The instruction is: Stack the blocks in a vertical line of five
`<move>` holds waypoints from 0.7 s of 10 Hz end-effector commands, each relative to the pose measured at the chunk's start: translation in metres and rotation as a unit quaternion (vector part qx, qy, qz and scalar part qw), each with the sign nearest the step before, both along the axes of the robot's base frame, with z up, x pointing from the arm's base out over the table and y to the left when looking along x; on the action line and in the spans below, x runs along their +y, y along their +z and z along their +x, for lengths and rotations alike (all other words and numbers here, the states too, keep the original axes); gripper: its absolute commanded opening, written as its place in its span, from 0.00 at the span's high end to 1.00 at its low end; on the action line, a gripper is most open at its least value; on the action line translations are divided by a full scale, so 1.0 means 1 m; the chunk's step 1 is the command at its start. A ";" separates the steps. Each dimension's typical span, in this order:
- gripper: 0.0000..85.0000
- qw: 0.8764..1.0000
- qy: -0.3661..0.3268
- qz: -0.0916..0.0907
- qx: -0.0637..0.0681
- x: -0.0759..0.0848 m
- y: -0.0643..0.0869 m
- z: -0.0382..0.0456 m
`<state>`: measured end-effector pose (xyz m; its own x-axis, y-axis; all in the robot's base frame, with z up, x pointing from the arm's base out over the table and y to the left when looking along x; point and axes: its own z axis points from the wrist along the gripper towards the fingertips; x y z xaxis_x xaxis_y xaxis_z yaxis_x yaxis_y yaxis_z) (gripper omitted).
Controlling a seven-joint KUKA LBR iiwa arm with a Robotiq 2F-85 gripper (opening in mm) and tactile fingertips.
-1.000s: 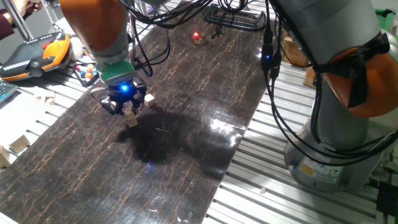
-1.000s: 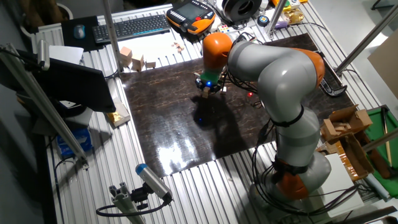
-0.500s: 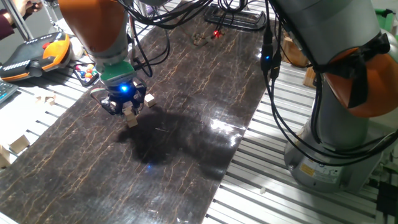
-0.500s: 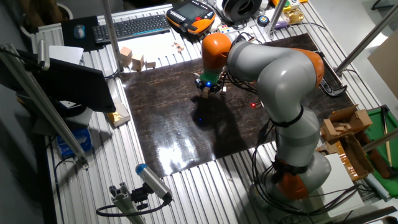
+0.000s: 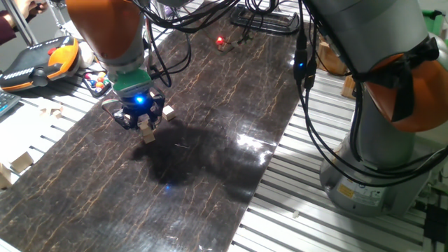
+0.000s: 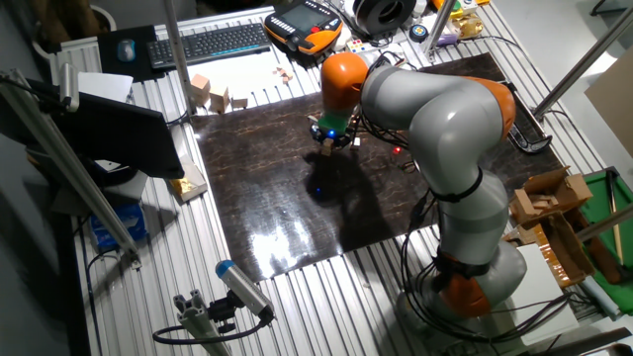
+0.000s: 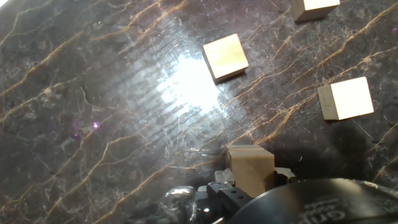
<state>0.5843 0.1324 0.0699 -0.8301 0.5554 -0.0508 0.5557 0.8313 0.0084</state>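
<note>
From one fixed view, the claw [image 5: 145, 123] hangs low over the dark marbled desk [image 5: 210, 154], a blue light glowing at its wrist. Between its fingers sits a tan block [image 5: 145, 126], clamped, hanging clear of the desk. A second block [image 5: 169, 111] lies just beside the claw, on the side toward the desk's far end. A red light spot [image 5: 222, 41] shows well apart from the claw, near that far end.

From the other fixed view, the claw [image 6: 329, 139] is at the far part of the desk [image 6: 287, 218], under the orange arm joint [image 6: 345, 77]. The block it holds is too small here to make out clearly. Larger wooden pieces [image 6: 211, 93] stand off the desk, well apart from the claw, near a keyboard [image 6: 208, 44].

In the hand view, the held block [image 7: 250, 168] sits at the bottom edge, against the claw body. Three more blocks lie flat on the desk [image 7: 93, 112] beyond it: one [image 7: 225, 57] beside a bright glare, one [image 7: 346, 98] toward the right edge, one [image 7: 314, 9] cut off by the top edge. None of the three touch each other.
</note>
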 end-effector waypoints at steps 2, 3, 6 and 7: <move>0.57 1.000 -0.001 0.000 -0.002 0.000 0.000 0.0006; 0.53 1.000 -0.002 0.000 -0.003 0.000 -0.001 0.0011; 0.55 1.000 0.001 0.000 -0.001 0.000 -0.001 0.0013; 0.53 1.000 0.004 -0.003 -0.001 0.000 0.000 0.0012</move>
<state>0.5855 0.1320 0.0697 -0.8350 0.5474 -0.0564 0.5481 0.8364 0.0035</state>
